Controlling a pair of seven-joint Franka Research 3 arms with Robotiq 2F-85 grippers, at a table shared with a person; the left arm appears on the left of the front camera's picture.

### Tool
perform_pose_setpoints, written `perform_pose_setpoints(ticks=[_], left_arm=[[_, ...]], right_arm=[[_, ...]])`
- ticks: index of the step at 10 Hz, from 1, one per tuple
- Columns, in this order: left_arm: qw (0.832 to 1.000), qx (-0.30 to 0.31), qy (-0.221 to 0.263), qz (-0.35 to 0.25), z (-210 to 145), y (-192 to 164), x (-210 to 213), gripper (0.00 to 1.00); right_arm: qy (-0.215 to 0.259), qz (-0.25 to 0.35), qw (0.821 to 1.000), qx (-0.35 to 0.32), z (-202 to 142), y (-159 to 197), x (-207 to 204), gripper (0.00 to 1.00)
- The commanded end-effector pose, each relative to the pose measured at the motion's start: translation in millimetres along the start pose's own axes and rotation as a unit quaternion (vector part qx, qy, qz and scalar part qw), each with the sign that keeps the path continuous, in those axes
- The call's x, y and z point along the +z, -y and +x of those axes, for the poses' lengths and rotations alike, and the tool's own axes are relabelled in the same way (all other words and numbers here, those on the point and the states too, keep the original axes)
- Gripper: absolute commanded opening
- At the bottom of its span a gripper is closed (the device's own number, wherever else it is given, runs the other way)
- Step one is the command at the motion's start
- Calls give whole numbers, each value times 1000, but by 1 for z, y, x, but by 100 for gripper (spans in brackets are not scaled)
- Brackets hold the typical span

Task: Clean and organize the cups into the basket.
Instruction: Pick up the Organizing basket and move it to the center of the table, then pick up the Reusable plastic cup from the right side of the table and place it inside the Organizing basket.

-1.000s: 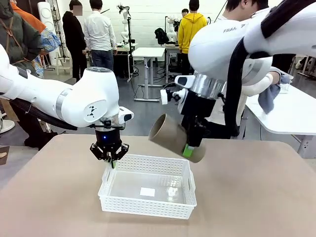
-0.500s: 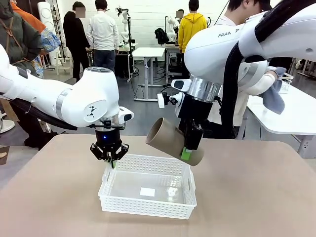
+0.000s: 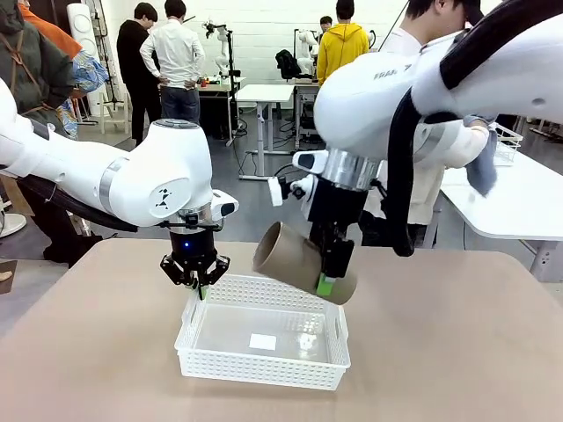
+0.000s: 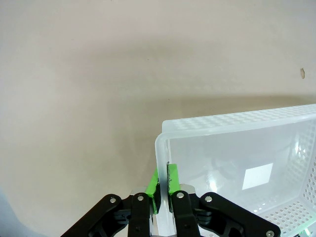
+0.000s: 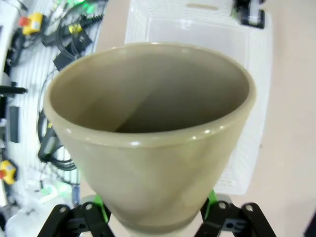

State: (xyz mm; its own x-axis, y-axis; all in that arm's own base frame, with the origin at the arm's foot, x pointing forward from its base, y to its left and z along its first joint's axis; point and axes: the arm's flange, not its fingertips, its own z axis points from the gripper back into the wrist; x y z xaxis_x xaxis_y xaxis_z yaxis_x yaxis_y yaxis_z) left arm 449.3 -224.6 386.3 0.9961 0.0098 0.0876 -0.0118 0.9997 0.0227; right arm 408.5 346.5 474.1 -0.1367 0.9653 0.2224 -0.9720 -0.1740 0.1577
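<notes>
A kraft brown cup (image 3: 295,259) hangs tilted on its side above the far right part of the basket, mouth toward the left. My right gripper (image 3: 327,283) is shut on its narrow end. In the right wrist view I look into the cup's open mouth (image 5: 148,128), with the right gripper (image 5: 155,215) clamped around its base and the basket (image 5: 247,44) below. The white lattice basket (image 3: 255,369) sits mid-table with nothing in it but a white label. My left gripper (image 3: 195,286) is shut on the basket's far left rim. In the left wrist view its green pads (image 4: 172,185) pinch the basket (image 4: 237,123) wall by the corner.
A person stands at the far side behind my right arm, holding a blue-grey cloth (image 3: 482,167). Bare tan tabletop (image 3: 457,352) lies all around the basket. Other people and tables are farther back in the room.
My right arm has carried the brown cup leftward and slightly lower, closer over the basket. The left gripper and the basket have stayed put.
</notes>
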Motion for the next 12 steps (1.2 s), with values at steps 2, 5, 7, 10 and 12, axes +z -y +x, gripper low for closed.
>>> perform_pose_setpoints(ticks=[2, 5, 7, 10, 12], left_arm=[[1000, 0, 1, 0, 1, 1, 1, 0], [1000, 0, 1, 0, 1, 1, 1, 0], [1000, 0, 1, 0, 1, 1, 1, 0], [1000, 0, 1, 0, 1, 1, 1, 0], [1000, 0, 1, 0, 1, 1, 1, 0]], right_arm=[[-40, 1, 999, -16, 26, 2, -26, 81], [-75, 14, 996, -51, 40, 6, -60, 81], [-89, 6, 994, -67, 43, 14, -85, 81], [-98, 8, 993, -71, 42, 17, -112, 81], [-103, 12, 991, -84, 34, 19, -124, 81]])
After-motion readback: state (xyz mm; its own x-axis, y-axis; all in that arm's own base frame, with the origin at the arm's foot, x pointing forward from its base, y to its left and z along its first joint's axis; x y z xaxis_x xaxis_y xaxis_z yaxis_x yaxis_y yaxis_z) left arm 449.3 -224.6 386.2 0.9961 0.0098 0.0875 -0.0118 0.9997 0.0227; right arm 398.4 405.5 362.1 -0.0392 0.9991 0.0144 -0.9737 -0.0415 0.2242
